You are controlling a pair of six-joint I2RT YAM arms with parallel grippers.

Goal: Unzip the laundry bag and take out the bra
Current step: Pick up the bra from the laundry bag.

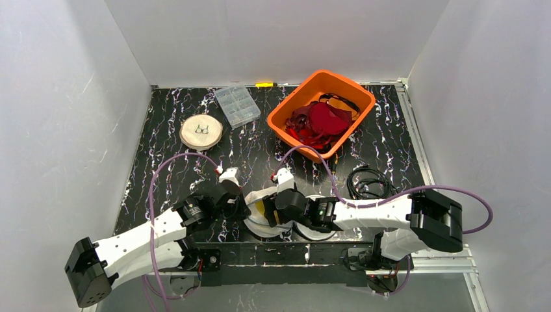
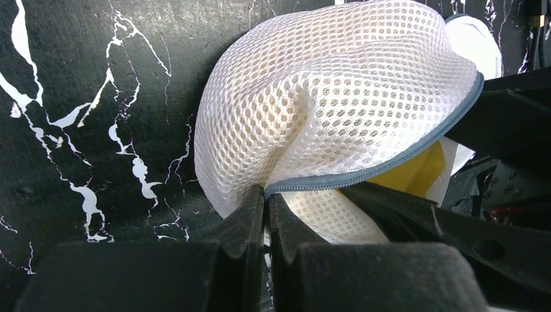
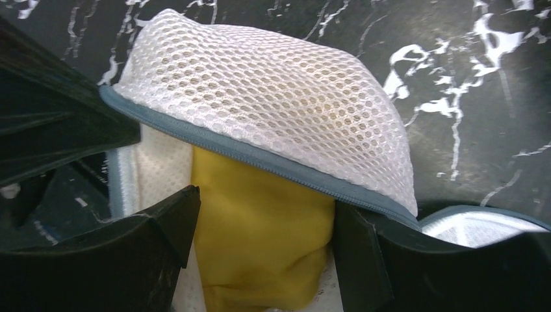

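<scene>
The laundry bag [image 1: 255, 196] is white mesh with a grey zipper [image 2: 390, 161] and lies at the table's near edge between the two arms. It gapes open along the zipper. The yellow bra [image 3: 260, 227] shows in the opening under the lifted mesh flap [image 3: 273, 91]. My left gripper [image 2: 267, 198] is shut on the bag's rim at the end of the zipper. My right gripper [image 3: 266, 205] reaches into the opening, open, with one finger on each side of the bra. Its right finger [image 3: 354, 253] touches the yellow cloth. In the top view both grippers [image 1: 243, 207] [image 1: 271, 209] meet over the bag.
An orange bin [image 1: 286, 114] of red garments stands at the back right. A clear plastic box [image 1: 237, 105] and a round wooden disc [image 1: 201, 132] lie at the back left. A coil of black cable [image 1: 367, 182] lies right of the bag.
</scene>
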